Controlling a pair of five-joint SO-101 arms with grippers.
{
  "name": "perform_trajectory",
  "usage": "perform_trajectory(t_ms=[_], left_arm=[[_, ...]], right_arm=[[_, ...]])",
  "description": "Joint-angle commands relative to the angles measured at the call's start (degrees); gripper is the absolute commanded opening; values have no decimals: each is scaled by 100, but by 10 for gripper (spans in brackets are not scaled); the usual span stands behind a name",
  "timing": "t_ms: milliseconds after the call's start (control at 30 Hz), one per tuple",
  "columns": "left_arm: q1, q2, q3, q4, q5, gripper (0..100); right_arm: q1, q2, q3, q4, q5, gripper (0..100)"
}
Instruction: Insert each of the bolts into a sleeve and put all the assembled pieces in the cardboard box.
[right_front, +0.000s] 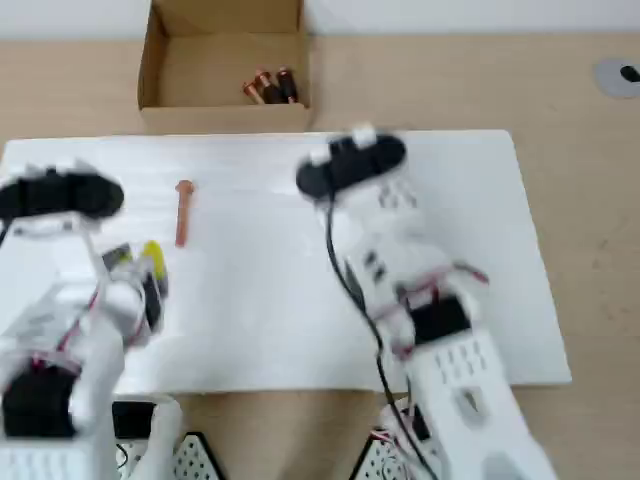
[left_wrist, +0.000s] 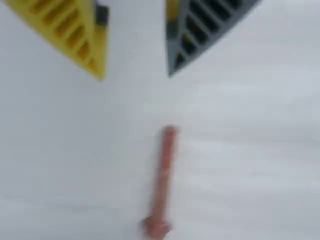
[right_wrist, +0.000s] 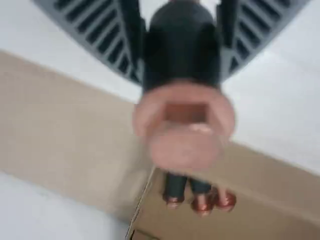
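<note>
Right wrist view: my right gripper (right_wrist: 180, 75) fingers (right_wrist: 90, 30) run off frame. Held sleeve (right_wrist: 181, 45) and its bolt head (right_wrist: 184, 125) blurred, head covering part of boxed pieces (right_wrist: 200, 197).

Left wrist view: my left gripper (left_wrist: 135, 75) cut off past tips. Loose bolt (left_wrist: 162, 175) soft, head clipped by frame edge.

High view: left arm (right_front: 60, 300) and right arm (right_front: 400, 250) smeared, bases cut at bottom edge. Cardboard box (right_front: 150, 70) clipped at top edge, pieces inside small but countable.

Wooden table (right_front: 590, 180) — white board (right_front: 260, 300) and cardboard box (right_front: 220, 118) on it
</note>
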Motion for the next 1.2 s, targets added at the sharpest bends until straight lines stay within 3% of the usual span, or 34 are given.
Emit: perform_trajectory(t_ms=[0, 167, 433, 700, 867, 967, 1167], left_arm=[[-299, 945, -18, -378, -44, 86], [-281, 2255, -70, -440, 246, 86], [-281, 4295, -299, -1477, 651, 86], [-290, 6316, -1802, -1521, 703, 86], [-299, 7213, -2646, -1512, 1116, 86], [-299, 7574, -2954, -1512, 1275, 86], [-308, 7960, -3253, -1512, 1459, 86]], right_arm=[[92, 1851, -1991, 70, 70, 9], [251, 3952, -3916, 281, 79, 9], [505, 7248, -7231, 273, 413, 10], [488, 10387, -11424, 273, 413, 11], [365, 11916, -13912, 316, 413, 12], [171, 12541, -14712, 316, 818, 12], [-101, 13059, -14686, 281, 1240, 12]])
